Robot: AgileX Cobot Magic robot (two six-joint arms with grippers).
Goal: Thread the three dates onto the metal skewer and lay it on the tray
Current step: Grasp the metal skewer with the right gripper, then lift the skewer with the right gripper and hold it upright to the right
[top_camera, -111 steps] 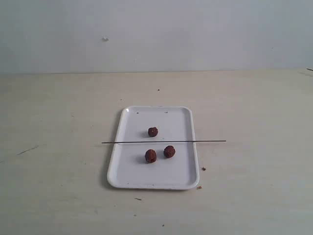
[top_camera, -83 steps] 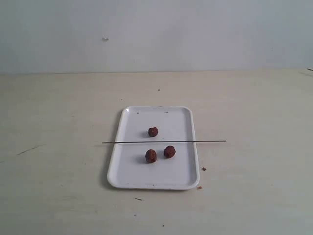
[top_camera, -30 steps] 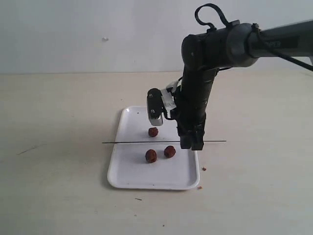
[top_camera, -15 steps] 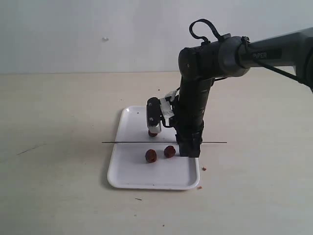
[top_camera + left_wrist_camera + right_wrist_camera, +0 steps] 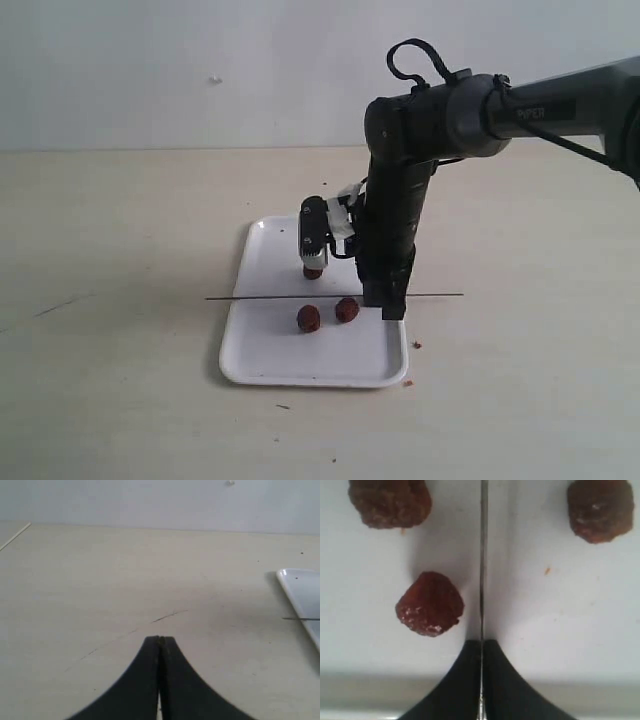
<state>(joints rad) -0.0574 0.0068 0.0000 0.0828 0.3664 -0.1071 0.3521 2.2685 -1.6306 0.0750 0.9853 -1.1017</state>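
Metal skewer (image 5: 482, 555) pinched, right jaws, wrist and exterior views

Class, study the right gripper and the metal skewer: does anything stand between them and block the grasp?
Nothing visible does. The right gripper is shut on the metal skewer near the tray rim. The nearest date lies beside the skewer, apart from it and from the gripper.

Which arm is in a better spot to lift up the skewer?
Right. The right end effector is shut on the metal skewer above the tray; the left end effector is shut over the table.
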